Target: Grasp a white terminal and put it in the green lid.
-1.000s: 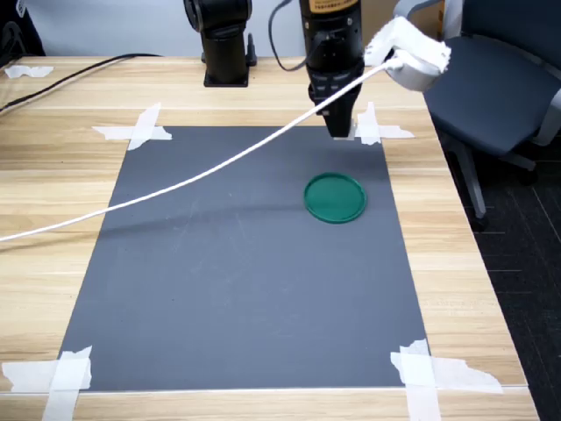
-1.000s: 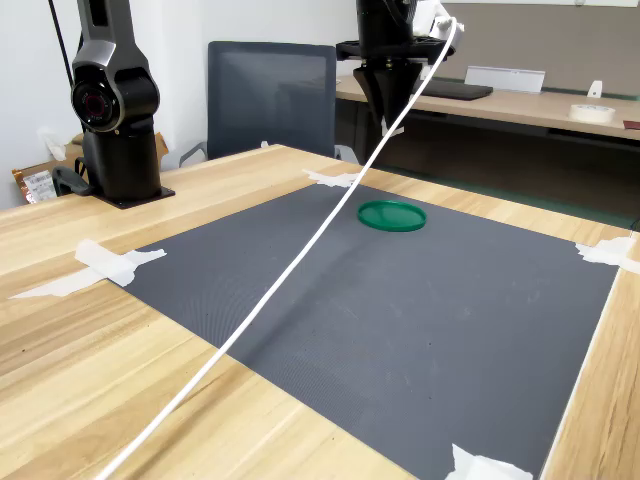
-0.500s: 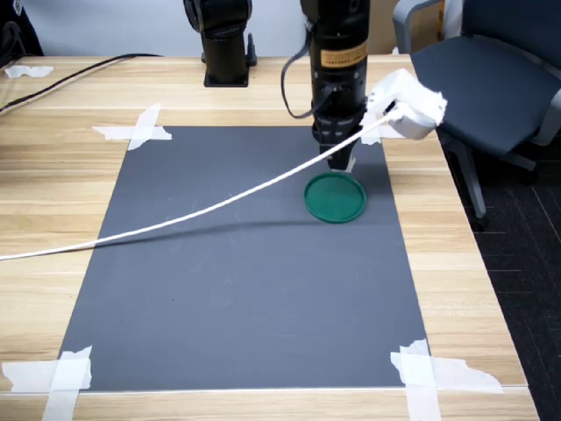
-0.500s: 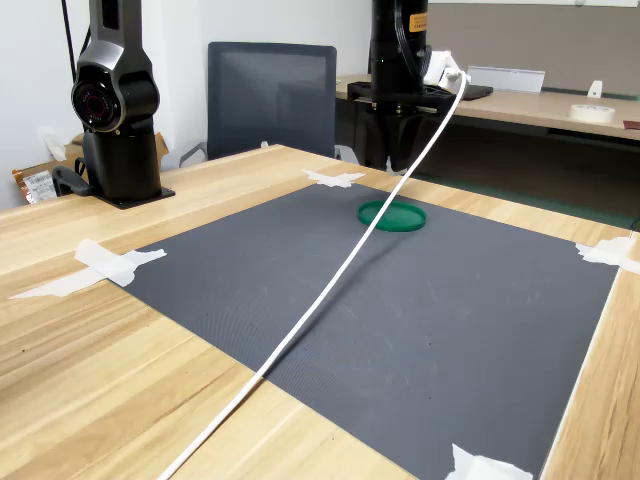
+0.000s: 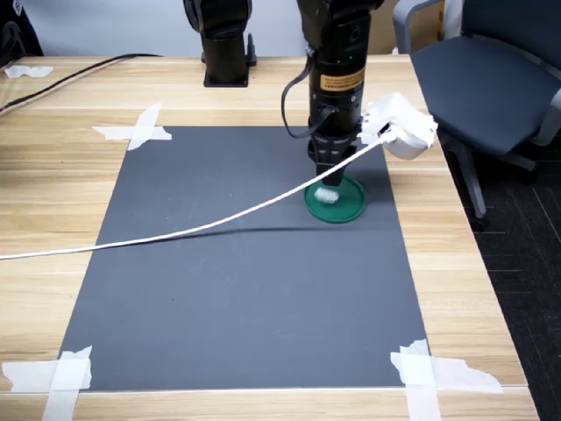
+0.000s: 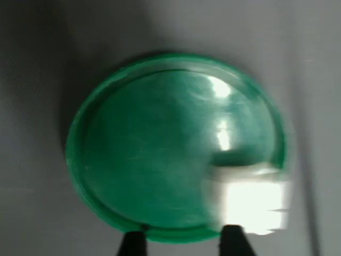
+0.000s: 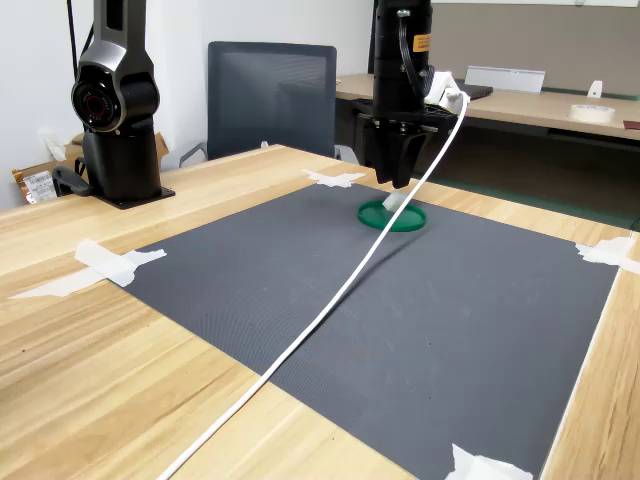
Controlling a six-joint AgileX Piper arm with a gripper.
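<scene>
The green lid [image 5: 344,203] [image 7: 406,217] lies on the dark mat, toward the first exterior view's right. My gripper [image 5: 328,179] [image 7: 392,187] points straight down just above the lid. In the wrist view the two dark fingertips [image 6: 133,243] stand apart, so my gripper [image 6: 183,241] is open, over the green lid [image 6: 160,154]. The white terminal [image 6: 250,205] appears as a blurred whitish block inside the lid near its rim, beside one fingertip and not between the two. In the exterior views the white terminal [image 5: 326,196] [image 7: 391,204] shows just under the fingers.
A white cable [image 5: 193,230] [image 7: 330,300] runs from the wrist across the grey mat [image 5: 237,289]. Another black arm's base [image 5: 225,44] [image 7: 115,130] stands at the table's back. White tape strips [image 5: 136,130] hold the mat's corners. A chair [image 5: 491,79] stands off the table.
The arm came down over the lid. The white terminal now shows below the fingers, in the lid.
</scene>
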